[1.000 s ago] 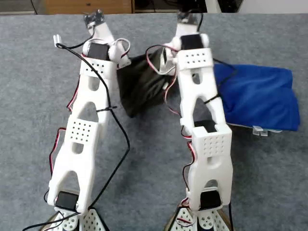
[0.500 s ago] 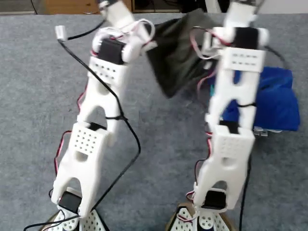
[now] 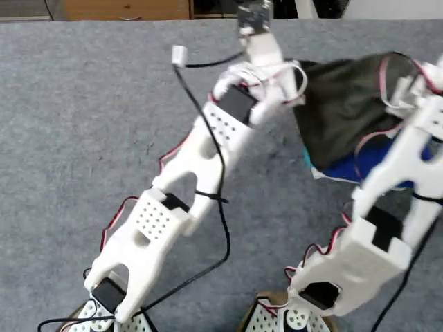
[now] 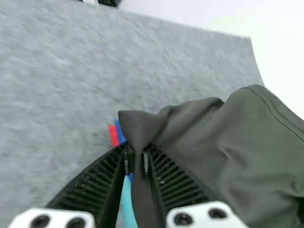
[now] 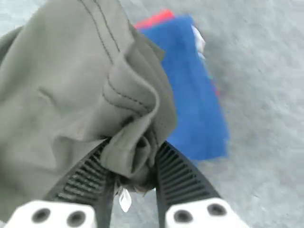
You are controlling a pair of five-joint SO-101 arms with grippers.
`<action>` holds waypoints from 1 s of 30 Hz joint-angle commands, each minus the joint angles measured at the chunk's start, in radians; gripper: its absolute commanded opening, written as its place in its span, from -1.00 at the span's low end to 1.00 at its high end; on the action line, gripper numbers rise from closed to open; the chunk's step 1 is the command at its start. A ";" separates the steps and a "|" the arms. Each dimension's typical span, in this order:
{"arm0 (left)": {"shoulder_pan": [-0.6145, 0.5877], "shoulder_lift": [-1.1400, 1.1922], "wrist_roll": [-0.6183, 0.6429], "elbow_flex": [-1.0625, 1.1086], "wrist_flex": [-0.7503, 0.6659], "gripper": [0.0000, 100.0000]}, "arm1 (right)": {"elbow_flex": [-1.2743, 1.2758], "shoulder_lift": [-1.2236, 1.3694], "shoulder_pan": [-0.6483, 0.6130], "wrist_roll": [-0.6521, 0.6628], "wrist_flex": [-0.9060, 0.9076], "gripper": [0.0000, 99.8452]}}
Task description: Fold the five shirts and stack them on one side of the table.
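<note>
A folded dark olive shirt (image 3: 346, 111) hangs in the air at the table's back right, held by both arms. My left gripper (image 4: 135, 164) is shut on one corner of the olive shirt (image 4: 223, 142). On the opposite edge of the olive shirt (image 5: 71, 90) my right gripper (image 5: 133, 175) is shut, cloth bunched between its fingers. Under it lies a stack of folded shirts topped by a blue shirt (image 5: 199, 95), with a red edge and a teal edge (image 3: 306, 160) showing. In the high view the blue shirt (image 3: 346, 168) peeks out below the olive one.
Grey carpet-like table cover (image 3: 90, 124) stretches open to the left and front. A wooden cabinet (image 3: 124, 8) stands beyond the table's far edge. Loose cables (image 3: 208, 207) trail along the left arm.
Both arms have lifted the olive shirt off the table's middle and swung it to the right, so it now hangs over the blue stack.
</note>
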 commanded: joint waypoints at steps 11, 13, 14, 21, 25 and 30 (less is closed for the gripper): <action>0.046 -0.074 0.209 0.190 -0.184 -0.65 | 0.196 0.007 0.143 0.091 -0.164 -0.92; 0.023 -0.074 0.287 0.224 -0.183 -0.58 | 0.202 0.013 0.145 0.080 -0.157 -0.73; 0.009 -0.074 0.292 0.233 -0.183 -0.58 | 0.200 0.013 0.147 0.054 -0.147 -0.60; -0.066 -0.076 0.290 0.181 -0.083 -0.58 | 0.194 0.010 0.137 0.063 -0.106 0.15; -0.130 -0.081 0.224 0.114 0.003 -0.58 | 0.176 -0.031 0.136 0.063 -0.071 0.16; -0.252 -0.084 -0.018 0.025 0.152 -0.60 | 0.114 -0.108 0.136 0.063 -0.011 -0.09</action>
